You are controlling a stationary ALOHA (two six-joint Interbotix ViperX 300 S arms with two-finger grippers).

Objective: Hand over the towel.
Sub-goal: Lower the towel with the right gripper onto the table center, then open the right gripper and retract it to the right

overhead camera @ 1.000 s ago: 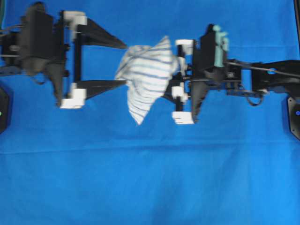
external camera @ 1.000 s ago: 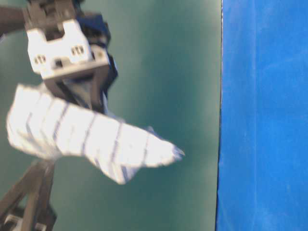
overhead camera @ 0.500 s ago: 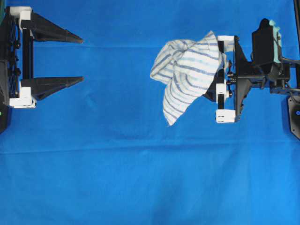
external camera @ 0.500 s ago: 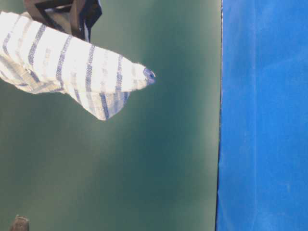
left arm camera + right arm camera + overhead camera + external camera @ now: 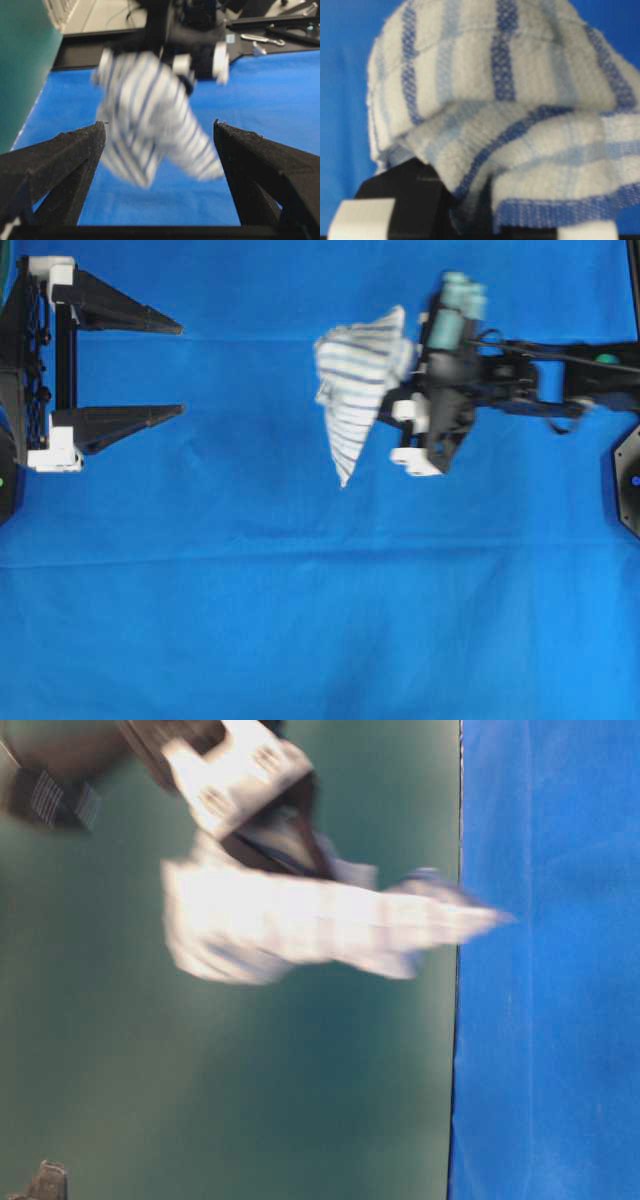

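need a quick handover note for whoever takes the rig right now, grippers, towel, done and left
Right gripper: shut on the towel, held in the air over the blue cloth, right of centre in the overhead view.
Left gripper: open wide, empty, at the left edge, fingers pointing at the towel with a clear gap between.
Done: towel picked up and held by the right gripper.
Left: lower the towel onto the cloth, then release the right.

Large plain blue cloth [image 5: 300,620] covering the work surface, faint horizontal crease across it, dark green wall panel [image 5: 250,1100] bordering the cloth's edge, metal tools [image 5: 260,39] on black surface beyond the cloth's far edge
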